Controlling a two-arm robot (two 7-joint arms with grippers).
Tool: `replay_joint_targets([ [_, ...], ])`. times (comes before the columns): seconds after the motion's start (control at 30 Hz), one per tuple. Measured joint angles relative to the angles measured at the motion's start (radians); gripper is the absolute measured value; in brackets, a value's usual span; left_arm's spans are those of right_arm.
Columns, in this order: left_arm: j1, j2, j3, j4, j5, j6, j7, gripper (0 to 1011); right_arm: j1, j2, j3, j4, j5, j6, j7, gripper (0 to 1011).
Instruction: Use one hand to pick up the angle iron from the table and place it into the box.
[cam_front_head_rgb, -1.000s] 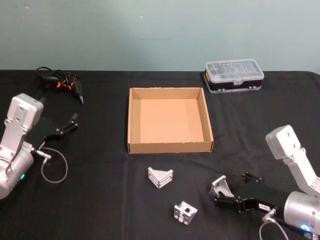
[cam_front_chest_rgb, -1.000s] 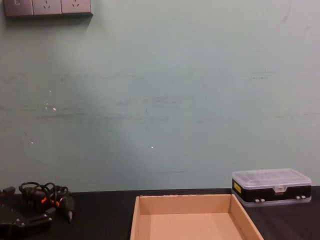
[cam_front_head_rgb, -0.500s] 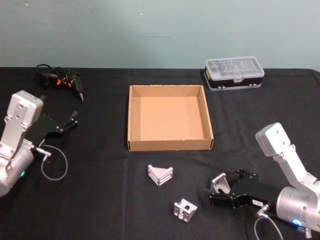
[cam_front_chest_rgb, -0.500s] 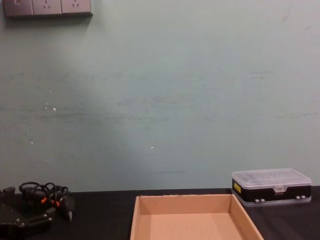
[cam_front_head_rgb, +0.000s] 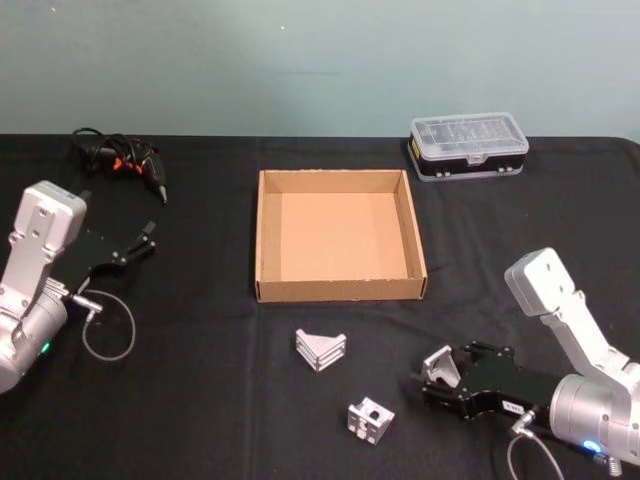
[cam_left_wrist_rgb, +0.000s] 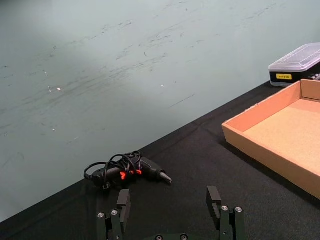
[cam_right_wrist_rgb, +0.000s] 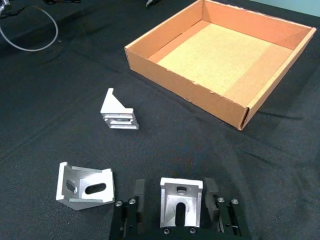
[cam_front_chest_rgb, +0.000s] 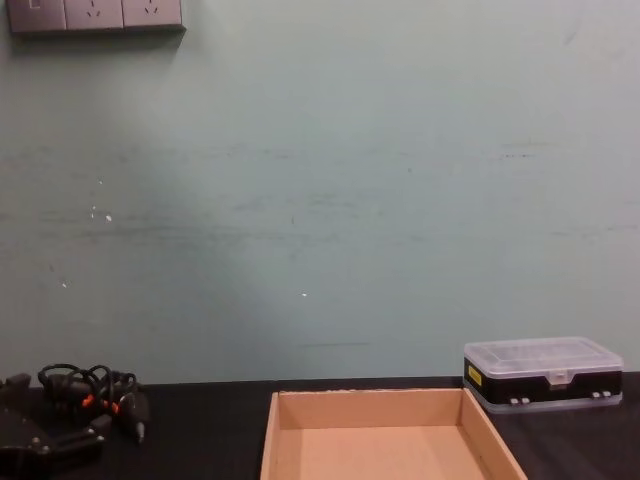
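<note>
The tan box (cam_front_head_rgb: 262, 235) sits open at mid table. Three silver angle irons lie in front of it on the black table (cam_front_head_rgb: 200, 380): one (cam_front_head_rgb: 320, 350) nearest the box, one (cam_front_head_rgb: 370, 422) nearer me, and one (cam_front_head_rgb: 436, 363) to the right. My right gripper (cam_front_head_rgb: 449, 372) is low over the table, open, with that right angle iron (cam_right_wrist_rgb: 181, 199) between its fingers (cam_right_wrist_rgb: 136, 199); a gap shows on one side. The other angle irons (cam_right_wrist_rgb: 120, 112) (cam_right_wrist_rgb: 84, 183) lie beyond it. My left gripper (cam_front_head_rgb: 140, 243) rests open at the left, holding nothing.
A black plastic case with a clear lid (cam_front_head_rgb: 468, 148) stands at the back right. A black tool with a coiled cable (cam_front_head_rgb: 125, 162) lies at the back left, ahead of the left gripper (cam_left_wrist_rgb: 168, 200). A grey cable loop (cam_front_head_rgb: 105, 335) lies by the left arm.
My right arm has drawn in slightly to the left, its gripper staying around the right angle iron. The left arm and the other objects have not moved.
</note>
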Motion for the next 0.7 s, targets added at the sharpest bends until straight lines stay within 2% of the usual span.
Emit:
replay_joint_targets([
  [0.3, 0.0, 0.0, 0.0, 0.0, 0.0, 0.0, 0.0, 1000, -0.005, -0.002, 0.005, -0.002, -0.024, -0.005, 0.01, 469],
  [0.7, 0.0, 0.0, 0.0, 0.0, 0.0, 0.0, 0.0, 1000, -0.016, -0.008, 0.017, -0.01, -0.044, -0.012, 0.019, 449],
])
